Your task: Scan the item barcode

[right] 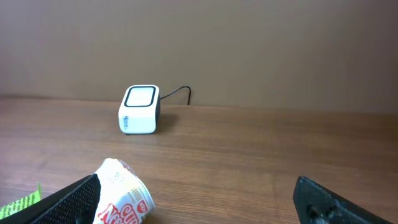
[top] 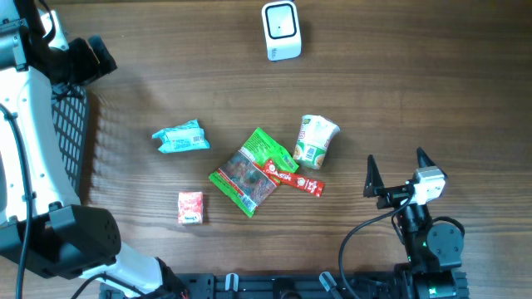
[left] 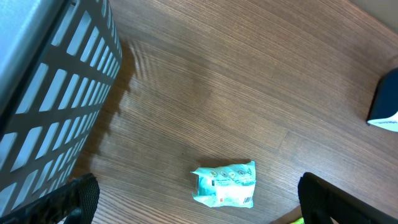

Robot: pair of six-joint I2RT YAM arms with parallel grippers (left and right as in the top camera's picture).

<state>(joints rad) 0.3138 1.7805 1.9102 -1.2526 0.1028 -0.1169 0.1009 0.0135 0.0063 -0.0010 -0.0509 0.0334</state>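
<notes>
Several items lie mid-table: a teal packet (top: 181,139), a green snack bag (top: 252,171) with a red sachet (top: 293,178) beside it, a cup of noodles (top: 316,141) on its side, and a small red packet (top: 190,208). The white scanner (top: 281,31) stands at the far edge. My left gripper (left: 196,194) hovers open high over the teal packet (left: 225,184), holding nothing. My right gripper (top: 399,169) is open and empty, low at the front right. It faces the scanner (right: 139,109), with the cup (right: 124,199) by its left finger.
A dark mesh basket (top: 71,133) stands at the table's left edge, under the left arm, and fills the left side of the left wrist view as the basket wall (left: 56,93). The scanner's cable (right: 177,92) runs off behind it toward the wall.
</notes>
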